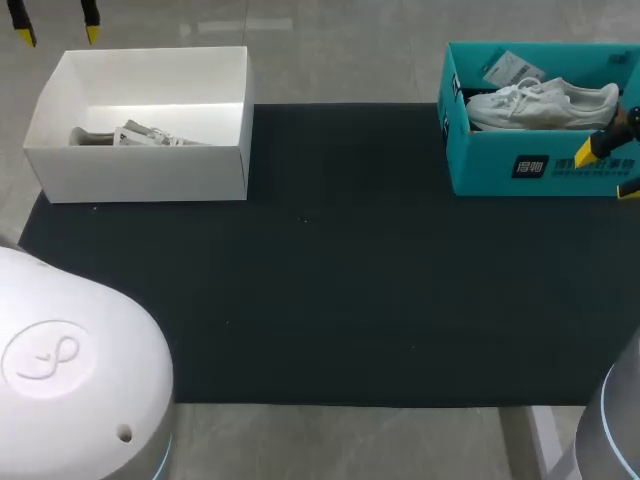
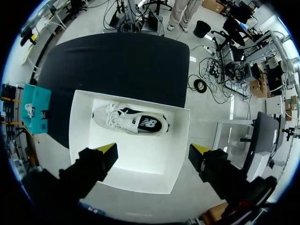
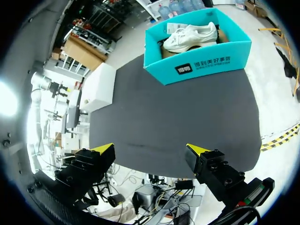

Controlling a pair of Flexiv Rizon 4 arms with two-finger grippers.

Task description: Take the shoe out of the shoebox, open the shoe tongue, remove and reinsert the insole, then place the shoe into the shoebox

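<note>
Beyond the dark mat [image 1: 330, 260], two open boxes stand well apart. At the right edge the right claw [image 1: 610, 170] hangs spread, with the teal box [image 1: 500, 165] ahead of it and a white shoe [image 1: 545, 103] inside. At upper left a sneaker [image 1: 150, 135] lies in the white box [image 1: 140, 170], and the left claw [image 1: 58, 36] hangs spread over it. Either shoe looks light, with a soft upper and a stiff sole. I judge the heel collar the surest hold, not the laces.

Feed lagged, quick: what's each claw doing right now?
Left claw: open, holding nothing, above the white box.
Right claw: open, holding nothing.
</note>
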